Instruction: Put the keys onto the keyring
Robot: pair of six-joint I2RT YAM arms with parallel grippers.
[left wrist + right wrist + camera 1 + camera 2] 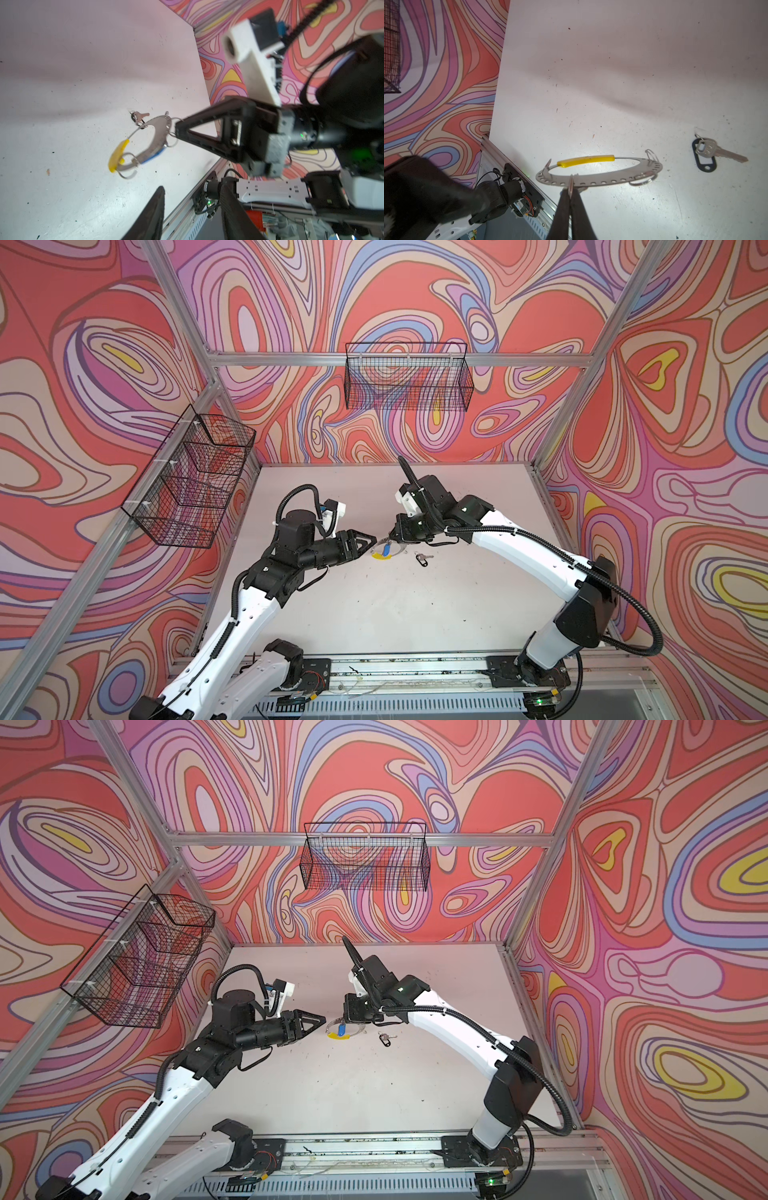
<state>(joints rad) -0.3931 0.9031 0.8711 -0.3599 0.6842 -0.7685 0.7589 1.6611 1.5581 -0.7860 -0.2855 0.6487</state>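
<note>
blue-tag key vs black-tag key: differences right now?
Blue-tag key sits at the keyring, inside its outline in both top views; black-tag key lies flat on the table, apart from it. Tag colour: blue-tag key blue, black-tag key black. Shared: a plastic tag each.

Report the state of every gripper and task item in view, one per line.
left gripper: open, holding nothing.
right gripper: shut on a wire loop at the keyring's rim.
keyring: held by that loop; contact with the table unclear.
blue-tag key: at the keyring, partly hidden by it; attachment unclear.
black-tag key: lying flat on the table, apart from the keyring.
</note>
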